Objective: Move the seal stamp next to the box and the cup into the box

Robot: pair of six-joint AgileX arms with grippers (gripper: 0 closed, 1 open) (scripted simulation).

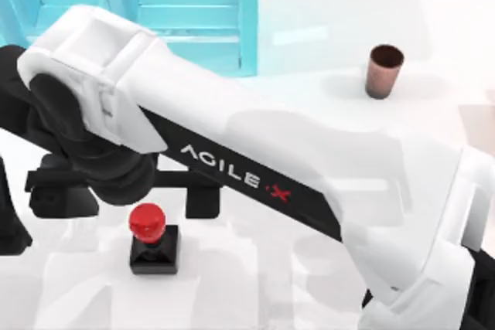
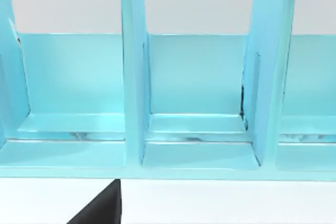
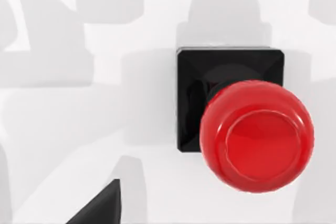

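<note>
I held the right arm (image 1: 255, 168) over the seal stamp (image 1: 153, 239); the cup (image 1: 384, 70) stood beside the box (image 1: 193, 13). Jaw state: cannot tell.

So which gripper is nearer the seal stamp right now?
Right. The right gripper hangs open just above the seal stamp, close to its red knob in the top view. The left gripper is away at the blue box, facing its compartments.
</note>
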